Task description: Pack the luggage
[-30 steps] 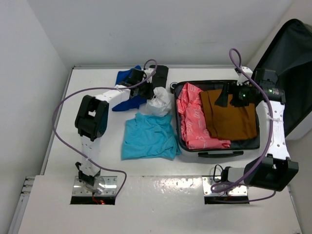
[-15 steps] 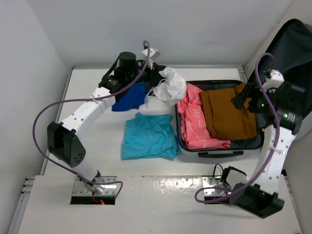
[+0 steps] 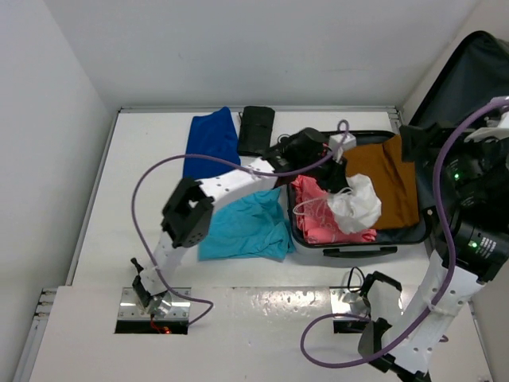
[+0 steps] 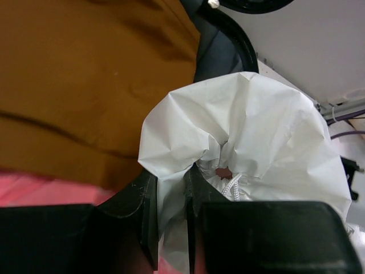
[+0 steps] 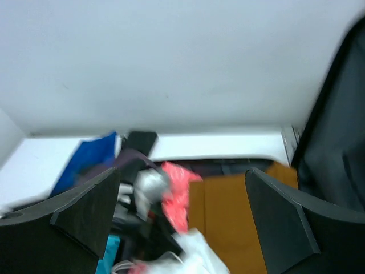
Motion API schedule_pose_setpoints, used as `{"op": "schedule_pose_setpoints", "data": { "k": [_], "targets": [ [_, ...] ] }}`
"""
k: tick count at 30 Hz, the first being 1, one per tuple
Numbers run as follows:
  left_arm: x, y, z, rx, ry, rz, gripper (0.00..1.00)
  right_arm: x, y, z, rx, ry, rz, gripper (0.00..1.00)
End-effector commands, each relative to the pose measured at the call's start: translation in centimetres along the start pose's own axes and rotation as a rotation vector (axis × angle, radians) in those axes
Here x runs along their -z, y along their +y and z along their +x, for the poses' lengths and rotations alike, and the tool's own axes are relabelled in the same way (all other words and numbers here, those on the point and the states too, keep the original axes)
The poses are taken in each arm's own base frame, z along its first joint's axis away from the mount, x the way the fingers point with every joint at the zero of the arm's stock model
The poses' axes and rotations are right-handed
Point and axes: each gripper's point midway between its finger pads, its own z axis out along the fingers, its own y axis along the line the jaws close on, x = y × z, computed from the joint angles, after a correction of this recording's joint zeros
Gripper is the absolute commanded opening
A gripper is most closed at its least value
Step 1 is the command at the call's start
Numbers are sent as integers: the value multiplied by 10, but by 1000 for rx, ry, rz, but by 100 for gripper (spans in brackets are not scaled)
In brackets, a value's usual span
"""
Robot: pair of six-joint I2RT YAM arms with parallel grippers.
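The luggage (image 3: 398, 237) lies open at the right of the table, its dark lid (image 3: 469, 79) standing up. A pink garment (image 3: 314, 215) and a brown garment (image 3: 390, 179) lie inside. My left gripper (image 3: 340, 185) reaches over the luggage, shut on a white drawstring bag (image 3: 358, 205) that hangs over the pink and brown garments. In the left wrist view the gripper (image 4: 170, 211) pinches the bag's fabric (image 4: 256, 125) above the brown garment (image 4: 85, 74). My right gripper (image 3: 415, 142) is raised beside the lid, open and empty (image 5: 182, 217).
A teal shirt (image 3: 242, 227) lies on the table left of the luggage. A blue garment (image 3: 211, 143) and a black pouch (image 3: 256, 130) lie at the back. The lid (image 5: 336, 142) stands close to the right arm. Walls close in on three sides.
My left gripper lifted the white bag from the table's back and carried it right, over the open luggage. My right arm rose up and back toward the lid.
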Motion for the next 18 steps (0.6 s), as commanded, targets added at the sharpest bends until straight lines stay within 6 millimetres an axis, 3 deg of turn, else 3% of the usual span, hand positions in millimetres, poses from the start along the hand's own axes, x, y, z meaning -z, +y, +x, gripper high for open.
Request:
{"op": "schedule_pose_setpoints", "data": {
  "k": [1, 3, 8, 9, 12, 13, 15, 16, 18],
  "targets": [
    [-27, -52, -38, -39, -97, 125, 0, -4, 19, -38, -26, -58, -94, 90],
    [-44, -68, -42, -62, -123, 123, 0, -15, 18, -34, -61, -15, -133, 90],
    [-79, -74, -25, -64, -119, 94, 0, -18, 32, -28, -84, 23, -239, 89],
    [-90, -66, -15, -57, -113, 65, 0, -19, 32, -21, -86, 41, -253, 89],
    [-104, -56, -13, -28, -144, 60, 0, -14, 31, 3, -51, 96, -259, 89],
    [-108, -53, -10, -18, -150, 63, 0, -9, 30, 21, -39, 144, -253, 89],
    [-113, -58, -24, -26, -208, 91, 0, 1, 31, 31, 37, 159, -254, 89],
    [-124, -55, -12, -23, -195, 95, 0, 3, 29, 40, 35, 188, -248, 89],
    [-131, -47, -7, -17, -194, 76, 0, 9, 29, 44, 94, 193, -238, 89]
  ]
}}
